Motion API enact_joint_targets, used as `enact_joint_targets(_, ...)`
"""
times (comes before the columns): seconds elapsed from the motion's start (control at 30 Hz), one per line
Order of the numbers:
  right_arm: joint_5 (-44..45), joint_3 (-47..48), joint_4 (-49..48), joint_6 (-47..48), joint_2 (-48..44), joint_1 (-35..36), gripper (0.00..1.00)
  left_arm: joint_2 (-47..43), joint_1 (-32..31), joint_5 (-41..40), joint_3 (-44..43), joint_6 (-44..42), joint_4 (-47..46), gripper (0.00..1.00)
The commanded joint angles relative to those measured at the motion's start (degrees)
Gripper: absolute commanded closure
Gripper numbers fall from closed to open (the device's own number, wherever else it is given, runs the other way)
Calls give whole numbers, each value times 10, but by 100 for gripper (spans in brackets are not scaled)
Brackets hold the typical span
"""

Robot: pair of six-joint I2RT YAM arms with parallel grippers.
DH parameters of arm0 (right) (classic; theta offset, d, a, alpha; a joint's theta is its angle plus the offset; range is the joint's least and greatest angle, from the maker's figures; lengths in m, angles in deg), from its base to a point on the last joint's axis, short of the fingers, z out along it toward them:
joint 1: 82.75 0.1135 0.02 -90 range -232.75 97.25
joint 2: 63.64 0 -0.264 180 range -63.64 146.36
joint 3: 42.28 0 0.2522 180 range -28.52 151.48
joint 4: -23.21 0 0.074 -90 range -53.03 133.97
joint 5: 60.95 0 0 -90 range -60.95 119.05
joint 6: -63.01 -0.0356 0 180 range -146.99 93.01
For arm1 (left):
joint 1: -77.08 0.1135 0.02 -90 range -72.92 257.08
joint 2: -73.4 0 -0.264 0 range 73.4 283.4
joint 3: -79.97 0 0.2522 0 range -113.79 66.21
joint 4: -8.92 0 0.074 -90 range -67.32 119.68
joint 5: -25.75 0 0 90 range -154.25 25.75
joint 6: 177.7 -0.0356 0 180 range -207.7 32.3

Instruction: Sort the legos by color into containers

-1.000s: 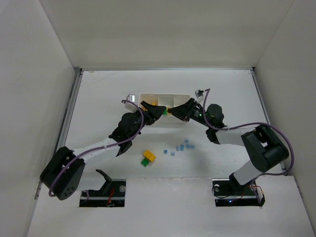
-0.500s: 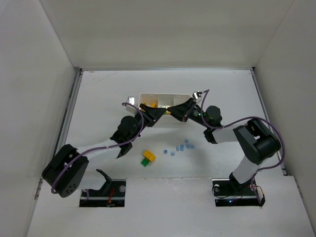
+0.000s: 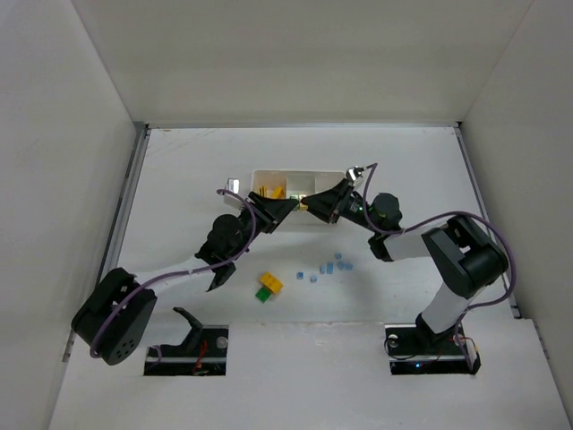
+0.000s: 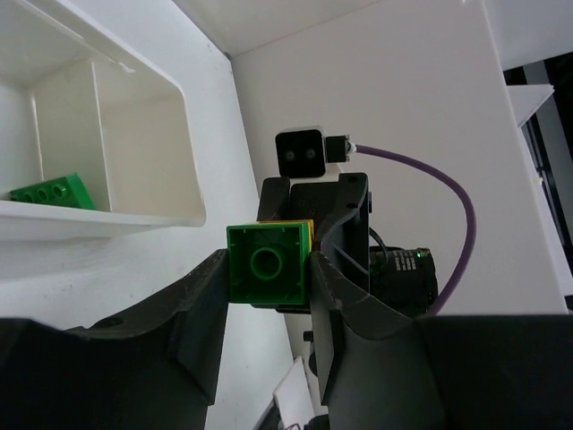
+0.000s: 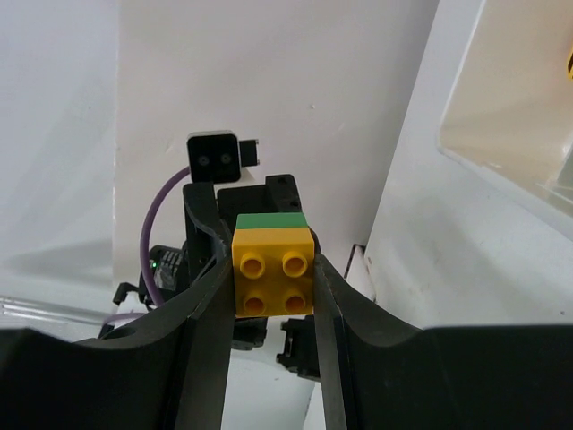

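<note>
A white table [image 3: 430, 170] closed in by plain white walls on three sides; seen from above, the white tray [image 3: 298, 173] sits toward the back, in the middle, its three compartments side by side; a yellow lego [image 3: 276, 190] lies in the leftmost one. The left gripper [image 3: 291, 205] and the right gripper [image 3: 311, 205] reach in from either side and meet tip to tip over the tray's near wall; what sits between the tips is too small to make out here. Nearer the arm bases, well apart from the tray, a loose yellow-green pair [image 3: 269, 287] rests on the table; just to its right is a scatter of light blue pieces [image 3: 327, 268].

From the left wrist, the two dark fingers [image 4: 192, 313] are closed narrow on the green half [image 4: 269, 266] of a joined pair, its hollow underside facing the camera; a thin yellow edge shows behind it; the right gripper faces from straight behind it. The tray's corner is at the upper left; a green lego [image 4: 49, 193] lies flat in the compartment in view.

From the right wrist, the fingers [image 5: 206, 313] press both sides of the yellow half [image 5: 273, 273], four studs toward the camera; a green strip shows along its top; the tray's wall stands at the upper right.
</note>
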Motion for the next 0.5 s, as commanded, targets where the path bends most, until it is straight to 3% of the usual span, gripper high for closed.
enact_joint_targets(0.0,3,-8,-93,-2,-27,-27,66,-35,27,-6,11,-4,-32,91)
enact_joint_targets(0.2,-9,-22,-89,6,-36,-55,66,-19,42,-1,-17,-32,-3,90)
enact_joint_targets(0.47,-6,-50,-69,40,-49,-62,66,109,32,-27,-176,-146,110,84)
